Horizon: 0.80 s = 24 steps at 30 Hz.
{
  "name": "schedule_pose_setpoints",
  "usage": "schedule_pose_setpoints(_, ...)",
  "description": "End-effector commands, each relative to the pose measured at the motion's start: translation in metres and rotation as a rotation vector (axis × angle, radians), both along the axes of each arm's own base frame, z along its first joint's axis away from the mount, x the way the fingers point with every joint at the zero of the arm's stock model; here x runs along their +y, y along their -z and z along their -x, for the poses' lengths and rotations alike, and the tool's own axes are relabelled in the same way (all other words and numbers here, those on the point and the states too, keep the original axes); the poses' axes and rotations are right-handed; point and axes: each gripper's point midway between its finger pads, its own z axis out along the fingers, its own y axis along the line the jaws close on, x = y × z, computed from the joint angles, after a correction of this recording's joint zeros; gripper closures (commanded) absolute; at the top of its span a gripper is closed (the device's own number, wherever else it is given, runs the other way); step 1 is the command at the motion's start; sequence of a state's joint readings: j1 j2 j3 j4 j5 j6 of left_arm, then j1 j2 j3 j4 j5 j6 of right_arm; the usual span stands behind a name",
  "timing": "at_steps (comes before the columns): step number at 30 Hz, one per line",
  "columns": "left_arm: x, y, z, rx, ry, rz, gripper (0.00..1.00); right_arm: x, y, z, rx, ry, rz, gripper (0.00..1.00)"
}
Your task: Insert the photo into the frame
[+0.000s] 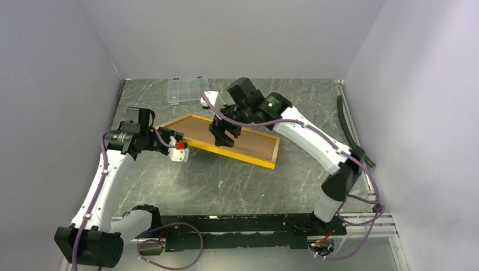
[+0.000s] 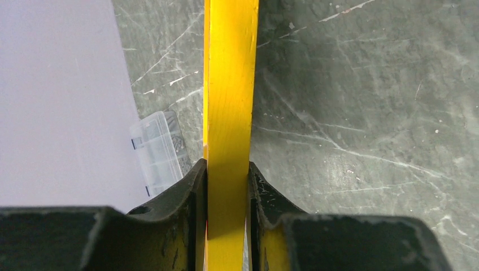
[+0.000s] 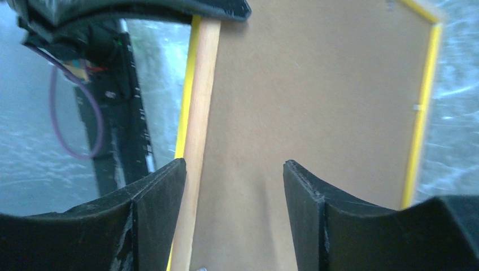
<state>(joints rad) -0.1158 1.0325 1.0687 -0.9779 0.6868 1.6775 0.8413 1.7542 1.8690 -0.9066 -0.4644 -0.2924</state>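
The frame (image 1: pixel 237 156) is held back up above the table (image 1: pixel 226 189), its long axis running left to right, slightly skewed. The left gripper (image 2: pixel 227 172) is pinched narrow on the yellow rail at its left end. The right gripper (image 3: pixel 234 169) hangs just above the backing board (image 3: pixel 316 101) near the middle, jaws wide, holding nothing. The photo is not visible, perhaps under the board. 1 clear box (image 1: pixel 188 89) sits beyond, out of the way
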Motion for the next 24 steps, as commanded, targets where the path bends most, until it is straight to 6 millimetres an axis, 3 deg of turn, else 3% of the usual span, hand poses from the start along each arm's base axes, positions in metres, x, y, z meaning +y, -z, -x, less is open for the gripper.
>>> schedule_pose_setpoints(1,-0.009,-0.024,0.005,0.081,-0.049,0.11,0.93,-0.025,-0.019,0.0,-0.252,-0.034,0.03,0.26)
schedule_pose_setpoints(6,-0.011,-0.031,0.002,0.122,-0.068,0.133,0.93,-0.026,-0.011,0.011,-0.313,-0.057,0.082,0.23)
schedule_pose_setpoints(11,-0.012,-0.035,0.004,0.109,-0.065,0.14,0.93,-0.022,0.004,0.003,-0.377,-0.036,0.163,0.24)
schedule_pose_setpoints(16,-0.012,-0.039,0.004,0.111,-0.074,0.149,0.93,-0.016,0.002,-0.012,-0.421,0.001,0.172,0.29)
schedule_pose_setpoints(21,-0.014,-0.044,0.003,0.11,-0.079,0.165,0.93,-0.011,-0.003,-0.024,-0.478,0.044,0.161,0.4)
schedule_pose_setpoints(24,-0.014,-0.046,0.003,0.107,-0.083,0.17,0.9,-0.008,-0.009,-0.025,-0.49,0.056,0.144,0.62)
